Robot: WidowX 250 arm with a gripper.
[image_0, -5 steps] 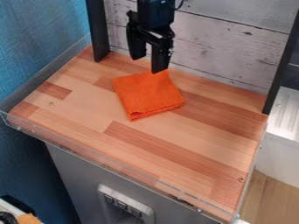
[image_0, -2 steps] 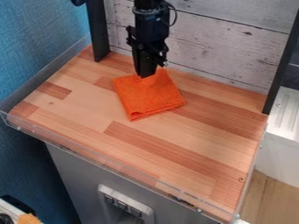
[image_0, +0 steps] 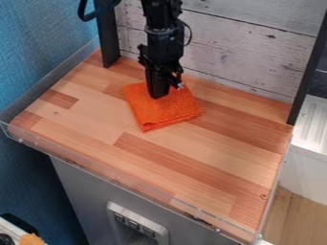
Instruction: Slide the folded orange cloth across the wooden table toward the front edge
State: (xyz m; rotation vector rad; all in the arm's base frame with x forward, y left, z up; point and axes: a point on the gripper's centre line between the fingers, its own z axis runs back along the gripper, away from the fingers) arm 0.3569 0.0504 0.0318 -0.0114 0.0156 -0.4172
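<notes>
Your tool [image_0: 159, 94] hangs down over orange cloth [image_0: 165, 115] on desk [image_0: 89, 112]; it's closed.

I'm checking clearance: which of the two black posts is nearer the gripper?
The post beside the blue wall; the gripper, at the orange cloth, is closer to it than to the other post, near the ribbed white surface.
</notes>
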